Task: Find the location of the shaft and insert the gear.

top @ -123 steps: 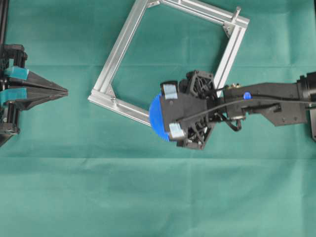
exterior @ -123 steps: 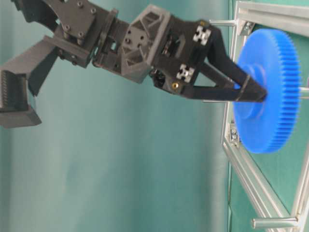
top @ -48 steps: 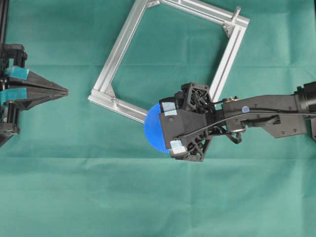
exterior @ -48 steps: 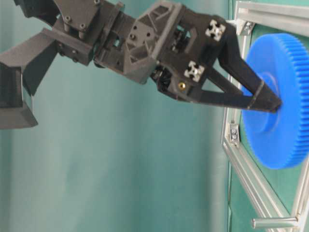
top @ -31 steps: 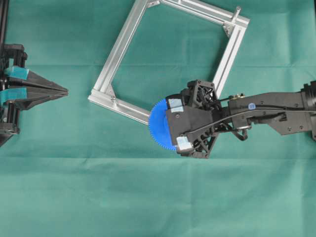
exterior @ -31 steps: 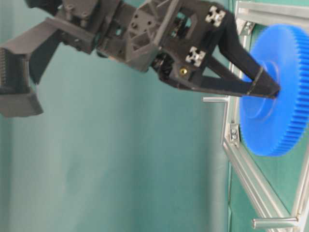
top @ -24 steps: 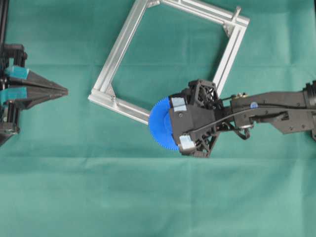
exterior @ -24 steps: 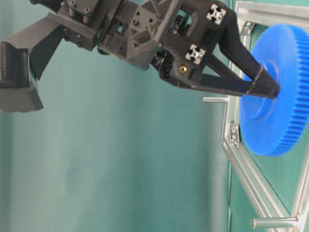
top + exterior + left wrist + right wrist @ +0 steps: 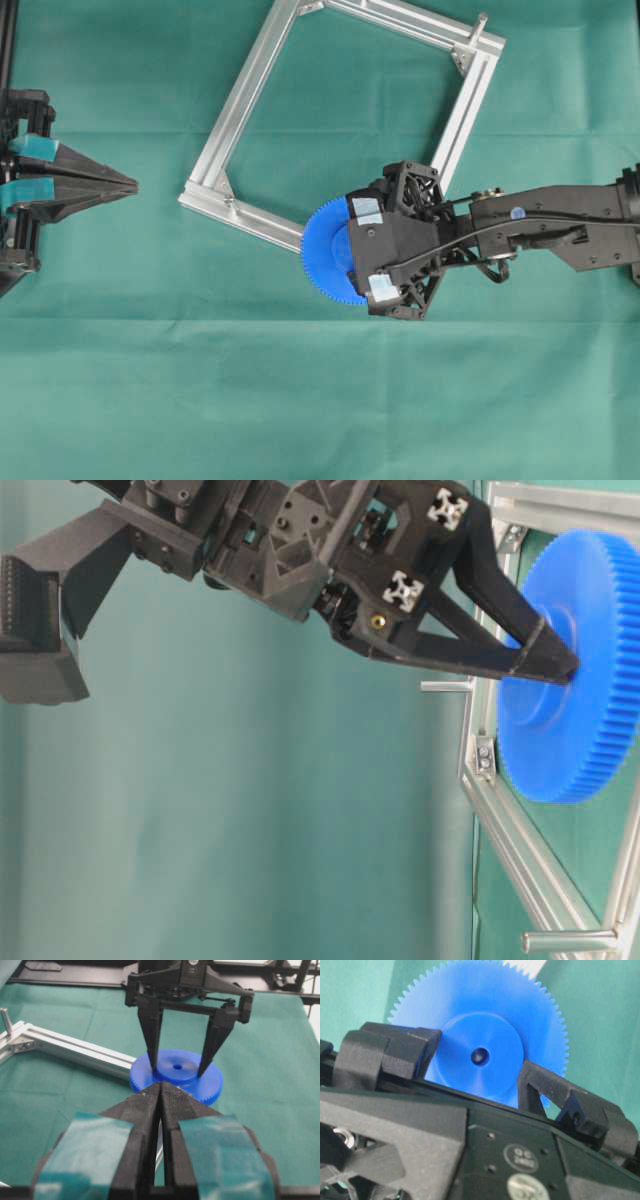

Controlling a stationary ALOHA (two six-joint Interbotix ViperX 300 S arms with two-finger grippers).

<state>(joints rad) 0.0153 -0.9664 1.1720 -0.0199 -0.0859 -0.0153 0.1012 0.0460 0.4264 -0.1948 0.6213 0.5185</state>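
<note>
Right gripper [image 9: 177, 1067]: jaws clamped on the raised hub of the blue gear [image 9: 175, 1076], one finger [image 9: 150, 1035] on each side, centre hole visible between them. Gear is held flat over the bottom corner of the aluminium frame [image 9: 235, 105], above the green cloth-covered surface [image 9: 300, 400]. Shaft discernible on the aluminium frame. Left gripper [image 9: 128, 184]: jaws closed, empty, parked at the left edge, well apart from the gear.
</note>
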